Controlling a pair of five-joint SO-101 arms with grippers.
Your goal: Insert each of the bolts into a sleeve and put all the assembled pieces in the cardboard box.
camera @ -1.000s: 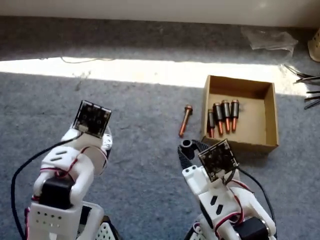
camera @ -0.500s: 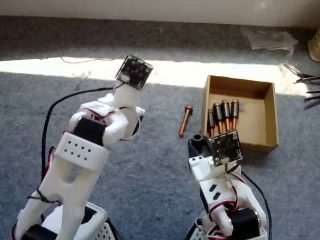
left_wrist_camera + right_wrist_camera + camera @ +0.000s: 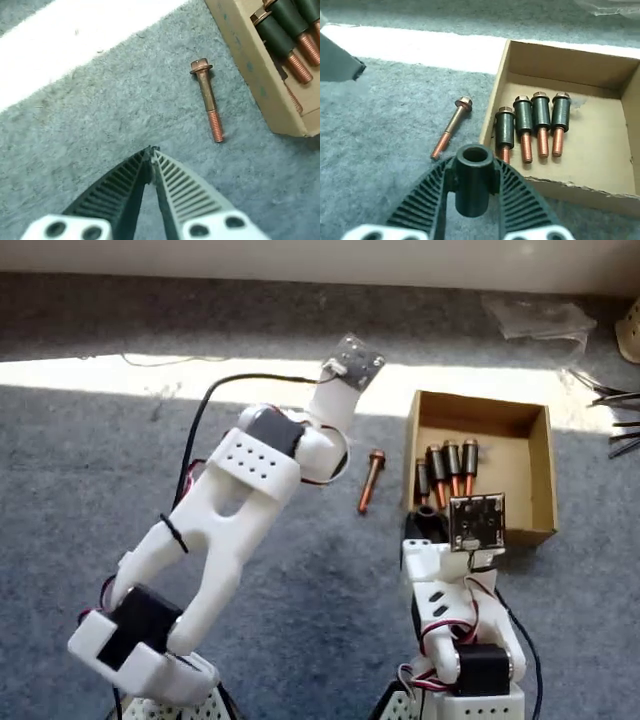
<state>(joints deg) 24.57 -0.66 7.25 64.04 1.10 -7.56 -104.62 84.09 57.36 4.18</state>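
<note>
The right gripper (image 3: 474, 171) was clamped on a black sleeve (image 3: 474, 189). The left gripper (image 3: 151, 151) was pinched together, holding nothing. One bolt (image 3: 372, 480) lay on the carpet (image 3: 330, 590) at nine o'clock from the cardboard box (image 3: 412, 450) with four finished pieces (image 3: 453, 462).

One cardboard box (image 3: 500, 420) holds four assembled pieces (image 3: 541, 120), each a bolt in a dark sleeve. One loose bolt (image 3: 372, 480) lies at nine o'clock from the box. One empty sleeve (image 3: 474, 180) is at seven o'clock from it. That makes five bolts and five sleeves.
</note>
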